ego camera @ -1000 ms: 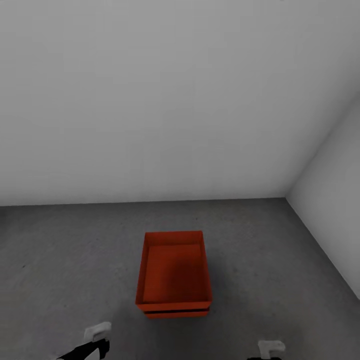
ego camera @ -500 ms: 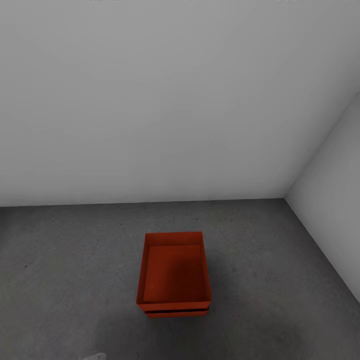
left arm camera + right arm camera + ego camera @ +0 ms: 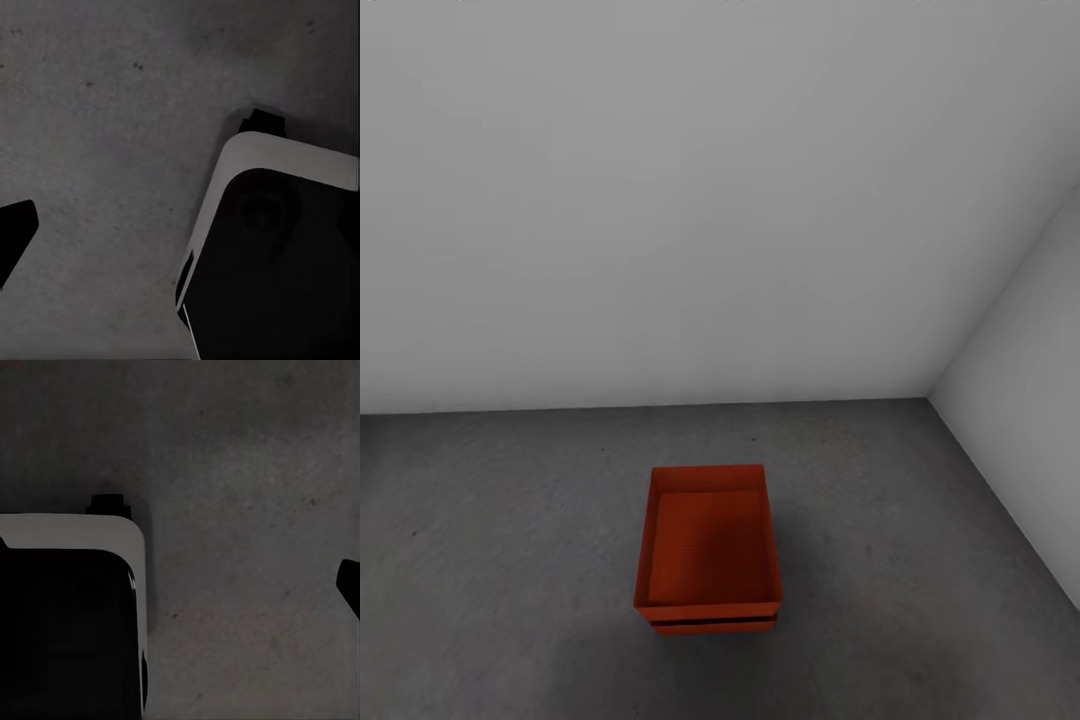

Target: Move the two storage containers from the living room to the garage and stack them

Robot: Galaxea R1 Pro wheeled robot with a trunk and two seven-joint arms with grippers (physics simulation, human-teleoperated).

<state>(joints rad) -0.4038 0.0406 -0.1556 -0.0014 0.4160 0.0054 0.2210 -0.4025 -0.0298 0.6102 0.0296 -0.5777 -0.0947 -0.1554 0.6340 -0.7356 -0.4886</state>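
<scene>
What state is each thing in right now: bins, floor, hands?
Top bin: upright, open, nothing inside, stacked on the other bin, edges roughly lined up.
Bottom bin: on the floor under the top one, just its front edge showing.
Floor: grey speckled concrete, bears the stack clear of the walls.
Left hand: a dark fingertip shows over bare floor, holding nothing; open or shut unclear.
Right hand: a dark fingertip over bare floor, holding nothing; open or shut unclear.

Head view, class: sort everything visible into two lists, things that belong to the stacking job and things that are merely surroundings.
Job:
upper storage container, sitting on the other
lower storage container, on the floor

Surroundings:
grey concrete floor
white back wall
white side wall
</scene>
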